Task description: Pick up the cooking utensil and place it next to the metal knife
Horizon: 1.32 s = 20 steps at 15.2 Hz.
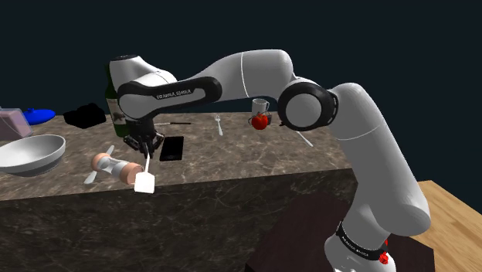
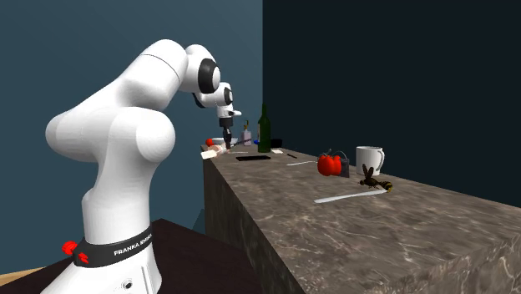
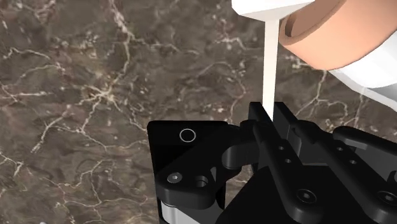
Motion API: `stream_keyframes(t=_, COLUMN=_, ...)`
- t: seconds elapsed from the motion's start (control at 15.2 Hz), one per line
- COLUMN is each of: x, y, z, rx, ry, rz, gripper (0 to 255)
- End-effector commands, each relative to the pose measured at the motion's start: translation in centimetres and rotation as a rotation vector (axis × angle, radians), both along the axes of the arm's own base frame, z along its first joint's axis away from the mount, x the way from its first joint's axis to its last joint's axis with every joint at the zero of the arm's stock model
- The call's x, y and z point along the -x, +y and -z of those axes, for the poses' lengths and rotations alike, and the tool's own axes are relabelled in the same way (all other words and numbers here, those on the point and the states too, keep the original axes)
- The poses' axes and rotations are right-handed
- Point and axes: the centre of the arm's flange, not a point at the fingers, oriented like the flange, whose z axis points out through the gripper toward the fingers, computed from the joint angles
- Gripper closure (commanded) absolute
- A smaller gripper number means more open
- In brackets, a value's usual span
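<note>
Clenching the thin white handle of the spatula (image 3: 270, 70), the pincer (image 3: 270, 113) has it pinched between both fingers. The flat blade hangs lowest, near the front edge of the bench (image 1: 255, 158); whether the blade is clear of the surface I cannot tell. The grip sits on a slim stem, so the spatula could swing or slide out in a fast sweep. Just beside the blade, at about ten o'clock from it in the shoulder view, lies a peach and white cylinder (image 1: 114, 164), which a low start could set rolling. Farther along, between two and three o'clock of the pincer, a black slab (image 1: 171, 147), a fork (image 1: 218, 124), then an apple (image 1: 260, 121) and a mug (image 1: 261, 106) sit near the likely route, and a blade carried too low could clip them. Farthest is the knife (image 2: 351, 197), lying beyond the apple; setting the spatula down too close may nudge it.
</note>
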Motion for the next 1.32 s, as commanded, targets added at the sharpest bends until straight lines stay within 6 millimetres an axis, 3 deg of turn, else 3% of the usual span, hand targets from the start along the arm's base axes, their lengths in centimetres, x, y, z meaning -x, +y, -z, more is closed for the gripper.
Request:
stream_keyframes(t=0.0, x=-0.1, y=0.0, z=1.1, rx=0.0, ry=-0.001, rz=0.0, gripper=255)
stream_keyframes(t=0.33, x=-0.1, y=0.0, z=3.8, rx=0.0, ry=-0.001, rz=0.0, gripper=255)
stream_keyframes(t=0.86, x=-0.1, y=0.0, z=3.8, rx=0.0, ry=0.0, rz=0.0, gripper=255)
stream_keyframes(t=0.92, x=-0.1, y=0.0, z=3.8, rx=0.0, ry=0.0, rz=0.0, gripper=0)
stream_keyframes(t=1.25, x=-0.1, y=0.0, z=3.8, rx=0.0, ry=0.0, rz=0.0, gripper=0)
